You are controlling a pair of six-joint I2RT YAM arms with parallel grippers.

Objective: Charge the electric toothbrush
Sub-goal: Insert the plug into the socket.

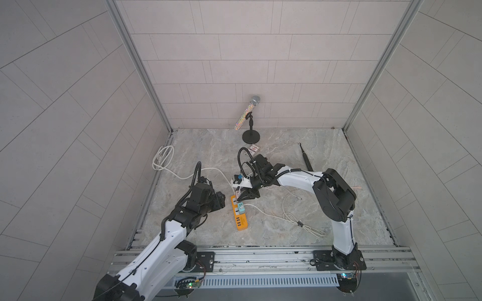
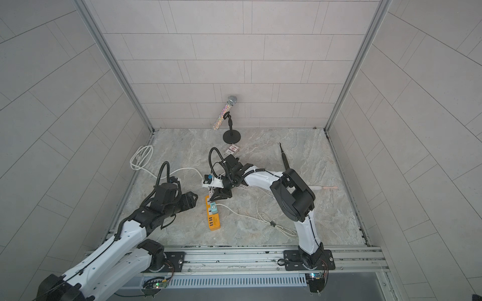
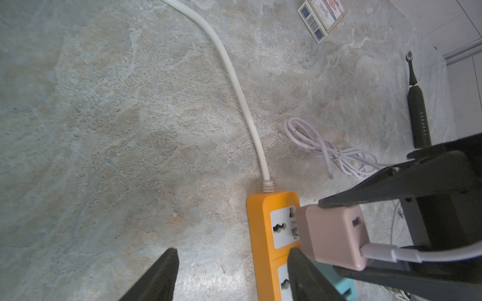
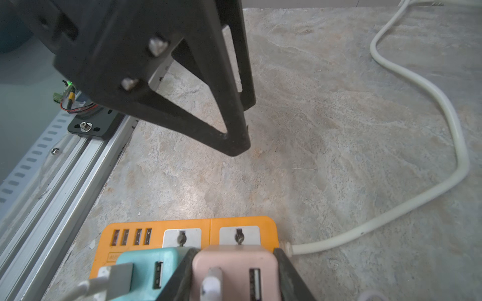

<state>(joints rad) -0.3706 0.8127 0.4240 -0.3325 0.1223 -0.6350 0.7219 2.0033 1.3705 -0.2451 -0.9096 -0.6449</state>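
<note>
The black electric toothbrush (image 1: 306,160) (image 3: 417,112) lies flat at the back right of the table, apart from both grippers. An orange power strip (image 1: 239,220) (image 4: 156,229) lies in the middle. My right gripper (image 4: 234,258) (image 1: 241,196) is shut on a pink USB adapter (image 3: 333,234), whose prongs reach into the strip's end socket with a small gap showing. A white cable (image 3: 391,254) is plugged into the adapter. My left gripper (image 3: 233,251) (image 1: 221,199) is open beside the strip, both fingers short of its edge and holding nothing.
A teal adapter (image 4: 146,268) with its own cable sits in the neighbouring socket. The strip's thick white cord (image 3: 234,86) runs to a coil (image 1: 163,157) at the left. A bundled cable (image 3: 328,148), card box (image 1: 253,149), microphone stand (image 1: 251,135) and a pink-headed brush (image 2: 323,187) lie around.
</note>
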